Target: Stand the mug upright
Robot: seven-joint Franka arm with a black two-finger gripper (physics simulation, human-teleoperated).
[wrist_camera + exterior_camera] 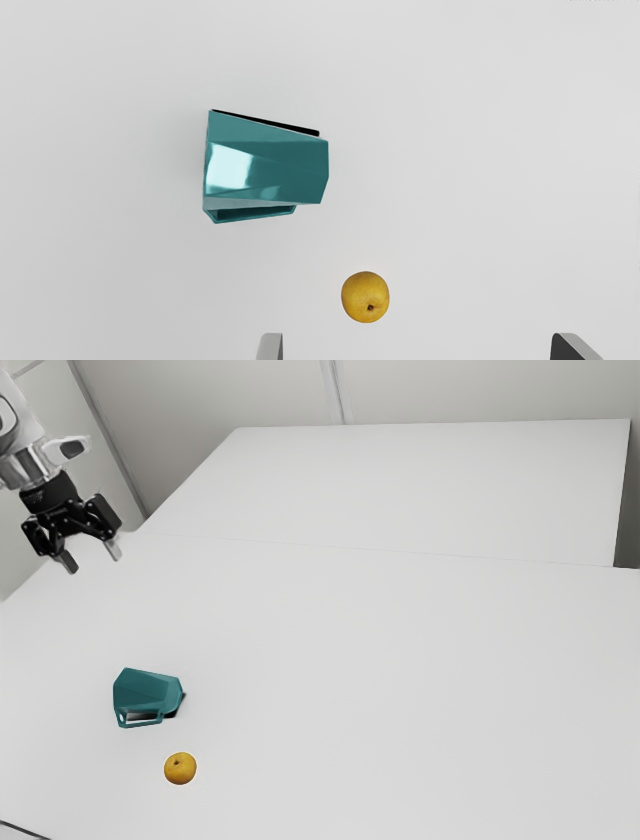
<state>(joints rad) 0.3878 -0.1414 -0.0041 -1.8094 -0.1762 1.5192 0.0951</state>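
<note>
My gripper [92,560] hangs high above the table at the exterior view's upper left, its fingers spread apart with nothing between them. Both tips of the gripper [417,347] stand wide apart in the wrist view. A teal faceted mug [148,693] lies on its side on the table, well below the gripper. In the wrist view the mug [265,172] shows its glossy side wall, with the angular handle along one long side. The inside of the mug is hidden.
A round yellow fruit [180,768] rests on the white table [380,660], a short way from the mug and apart from it. The fruit [365,297] is nearer to the fingertips than the mug in the wrist view. Walls stand behind the table.
</note>
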